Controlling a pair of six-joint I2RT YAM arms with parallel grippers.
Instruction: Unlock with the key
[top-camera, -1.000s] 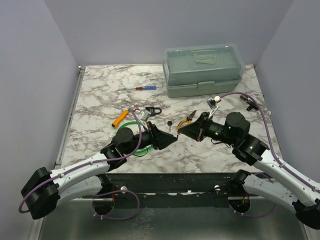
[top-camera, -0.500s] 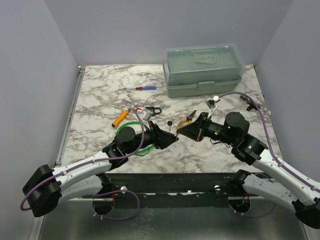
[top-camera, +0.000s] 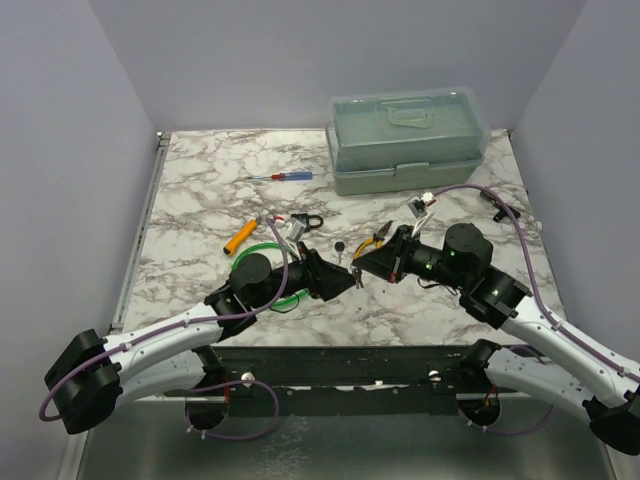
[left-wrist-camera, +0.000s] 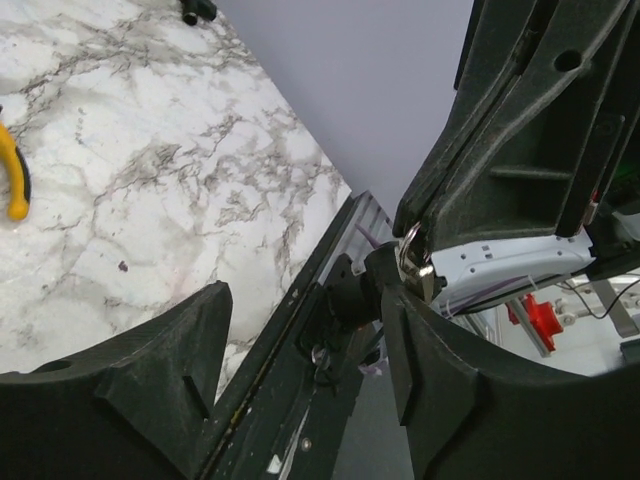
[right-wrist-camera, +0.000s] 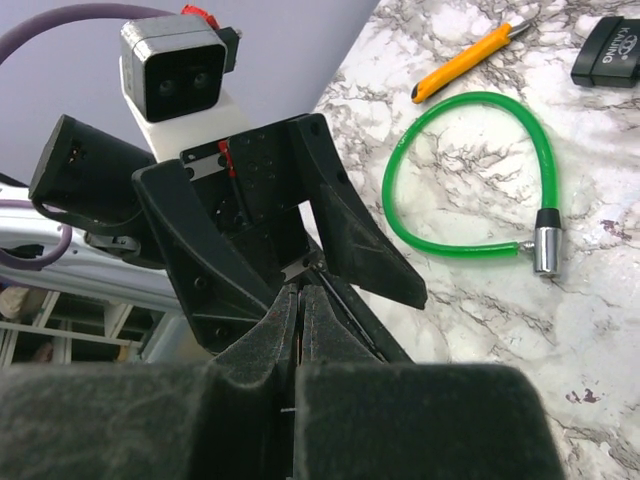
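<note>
**Key in the right gripper, lock not yet reached**

The right gripper is pressing its fingers fully together. At their tips the left wrist view is showing a small silvery piece with a ring and a dark round knob beside it, which I am taking to be the key. It is being held above the table, not lying on it.

The left gripper is facing it tip to tip with its jaws standing wide apart and gripping nothing. The key is sitting just beside one of its fingers, and whether it is touching that finger I cannot tell.

Just beyond the two tips, a tiny dark round-headed thing is lying on the marble. It is too small to say whether it is a second key.

The green cable lock is lying on the table next to the left arm, with its loop closed into the silver barrel. It is apart from the key, and nothing is holding it.

Judging from this, the pick-up is done and the key is sitting with the right arm alone. What is remaining is the main part: carrying the key to the barrel, steadying the lock, lining the blade up with the keyhole, pushing it in and turning it.
</note>
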